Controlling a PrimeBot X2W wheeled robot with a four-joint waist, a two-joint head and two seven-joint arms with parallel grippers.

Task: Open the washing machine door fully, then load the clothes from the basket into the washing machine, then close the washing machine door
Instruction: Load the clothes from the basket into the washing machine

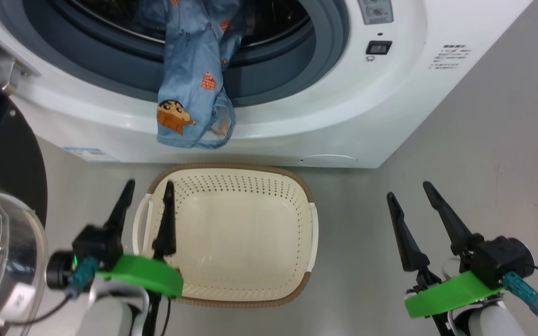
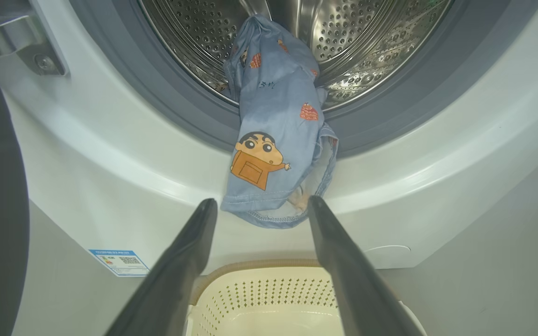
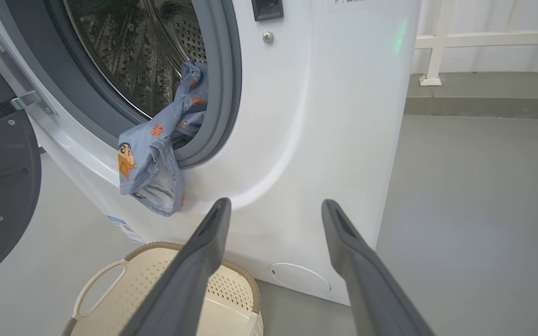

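The clothes (image 2: 273, 154) hang lengthwise off the washing machine (image 2: 110, 163), dead ahead of the left gripper (image 2: 262, 201); its jaws stand open, like the right gripper (image 1: 409, 190).

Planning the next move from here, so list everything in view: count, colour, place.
washer: 1, white, straight ahead, opening facing the robot
door: 1, black rim and clear glass, swung open at left
drum: 1, perforated steel, inside the washer
gasket: 1, grey, ringing the opening
clothes: 1 bundle, light blue with orange prints, draped over the gasket, partly in the drum, end hanging outside
basket: 1, cream with brown rim, empty, on the floor before the washer
label: 1, blue, washer's lower left corner
floor: grey
railing: 1, white, behind the washer
left gripper: dark, open, over the basket's left edge
right gripper: dark, open, right of the basket
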